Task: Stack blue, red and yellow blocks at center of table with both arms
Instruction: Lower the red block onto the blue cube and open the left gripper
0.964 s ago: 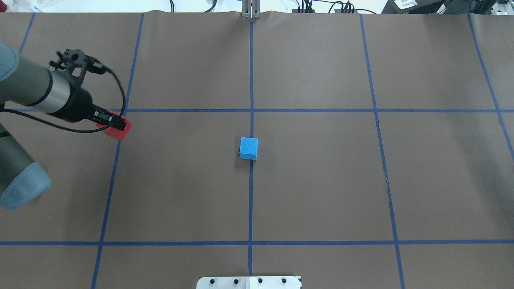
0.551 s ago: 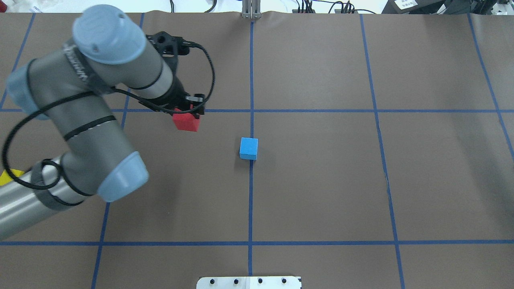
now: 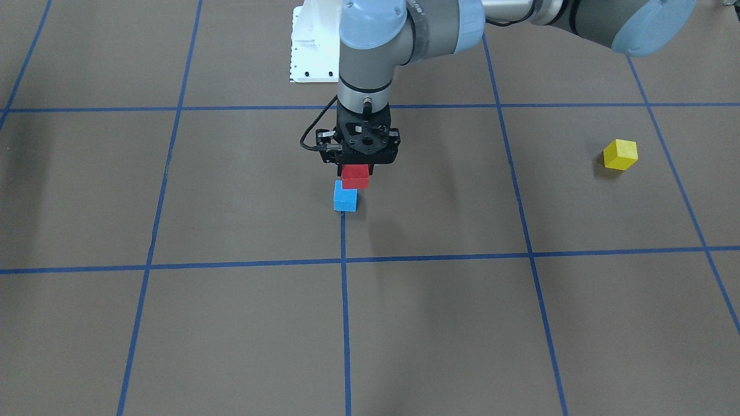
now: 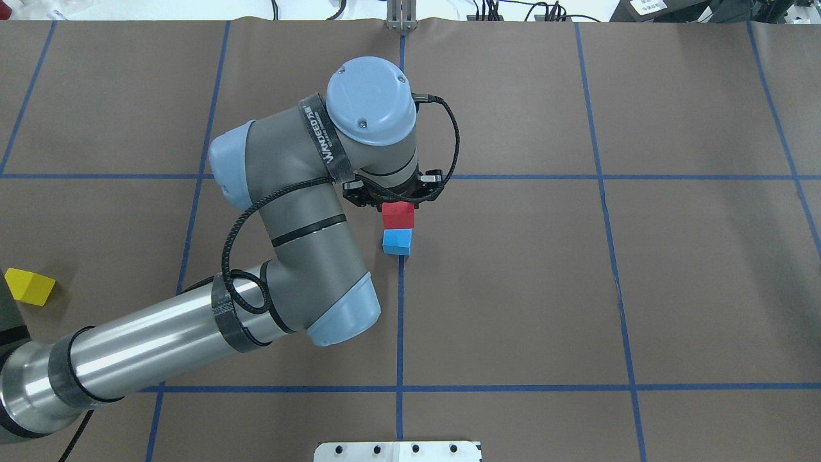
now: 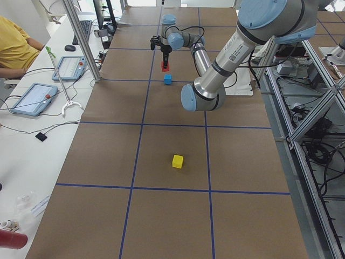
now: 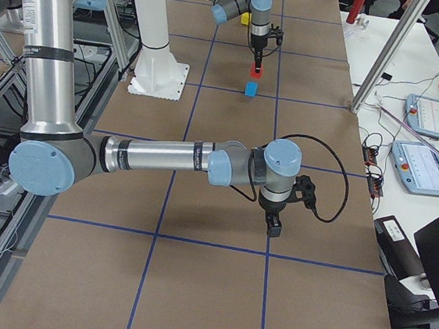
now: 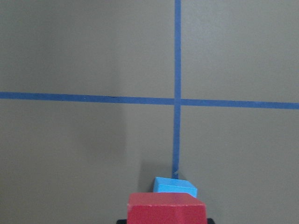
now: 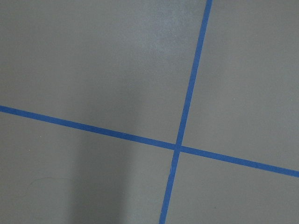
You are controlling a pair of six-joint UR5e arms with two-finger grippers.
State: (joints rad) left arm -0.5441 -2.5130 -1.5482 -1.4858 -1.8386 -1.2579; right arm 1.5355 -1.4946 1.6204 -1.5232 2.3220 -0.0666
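Red block (image 4: pixel 397 215), one, sits clamped in left end effector (image 3: pixel 355 171); one blue block (image 4: pixel 396 242), one yellow block (image 4: pixel 29 286).

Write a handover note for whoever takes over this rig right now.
Left gripper: shut on the red block, held in the air above the blue block at the centre of the table, not touching it.
Right gripper: over the table on the robot's right; whether its jaws are open cannot be told.
Yellow block: loose on the robot's left side.
Done: blue at centre, red picked up.
Left: set red on blue, then stack yellow on top.
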